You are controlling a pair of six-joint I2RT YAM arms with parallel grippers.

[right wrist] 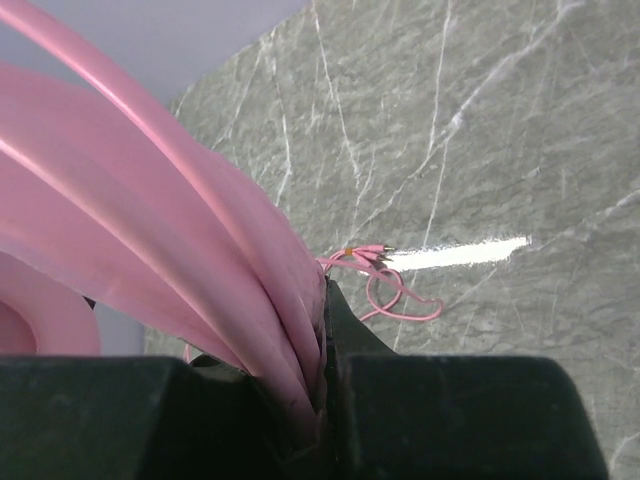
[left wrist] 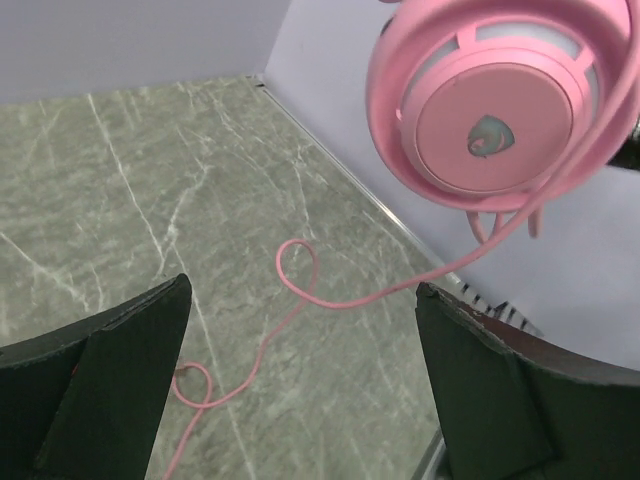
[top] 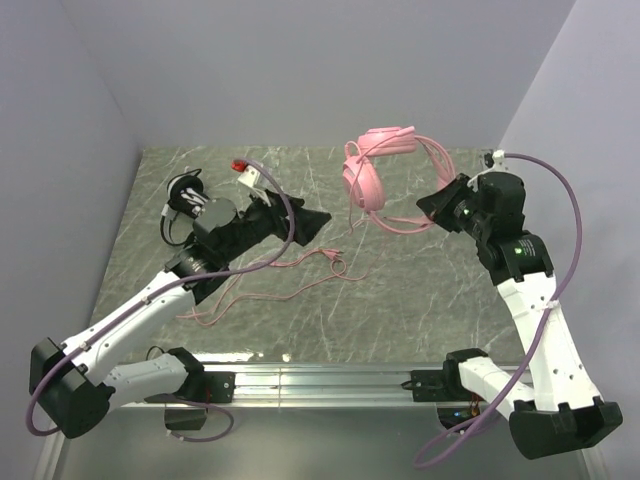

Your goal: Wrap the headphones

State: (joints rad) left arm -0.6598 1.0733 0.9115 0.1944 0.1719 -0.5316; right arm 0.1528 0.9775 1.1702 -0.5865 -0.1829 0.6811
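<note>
Two headsets: only the pink one looks partly wrapped
Pink headset (top: 375, 180): lifted, right end effector (top: 437, 208) clamps headband
Pink cable (top: 290, 265): partly loose on surface (top: 450, 290)
Left end effector (top: 315, 222): wide, empty
Black-and-white headset (top: 190, 200): far left

A grey-green marbled tabletop (top: 400, 290) with white veins stood boxed in by plain pale lavender walls (top: 300, 70). Just beyond the right gripper (right wrist: 322, 330), a bright glare streak (right wrist: 460, 252) lay across it.
</note>
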